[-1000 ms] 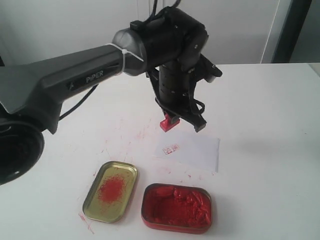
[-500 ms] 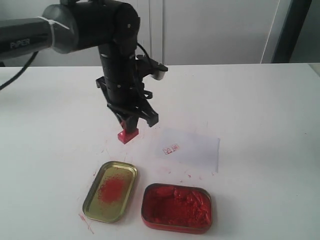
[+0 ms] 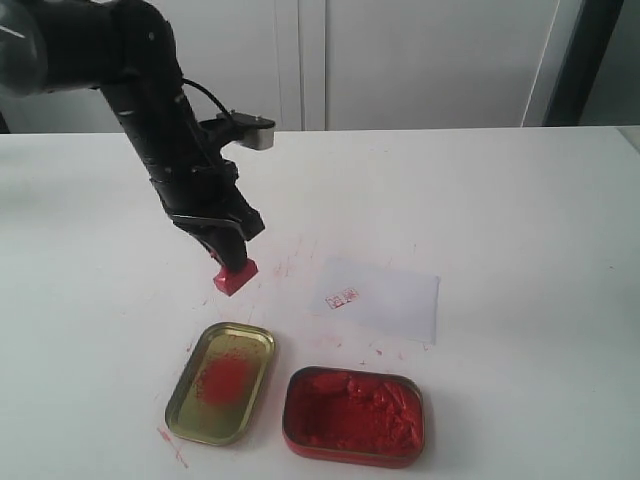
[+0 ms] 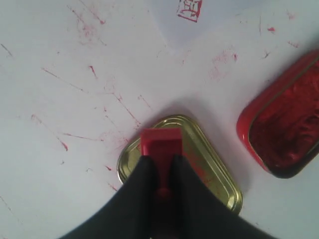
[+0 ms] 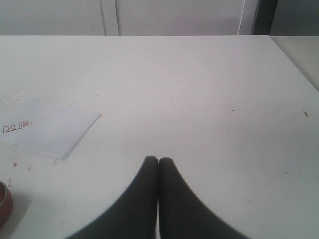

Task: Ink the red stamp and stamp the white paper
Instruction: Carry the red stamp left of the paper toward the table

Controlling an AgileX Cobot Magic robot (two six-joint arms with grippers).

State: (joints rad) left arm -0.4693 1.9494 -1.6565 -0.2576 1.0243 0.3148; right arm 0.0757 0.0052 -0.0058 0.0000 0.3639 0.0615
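The white paper (image 3: 385, 300), bearing a red print, lies on the surface (image 3: 520, 220). Left of it, near the gold tin (image 3: 222, 382), the left end effector (image 4: 160, 165) pinches the red stamp (image 4: 160, 142). Only the right wrist view shows the right end effector (image 5: 158, 162), pressed together and empty.

The left arm's black two-fingered tool (image 3: 230, 258), clamped on the small red T-shaped plastic stamp (image 3: 235, 277), has swung leftward, away from the corner of the thin white rectangular paper sheet (image 3: 390, 300). It is now over the white worktop (image 3: 500, 200) near the far end of the open gold metal tin (image 3: 222, 382), and the stamp has tilted.
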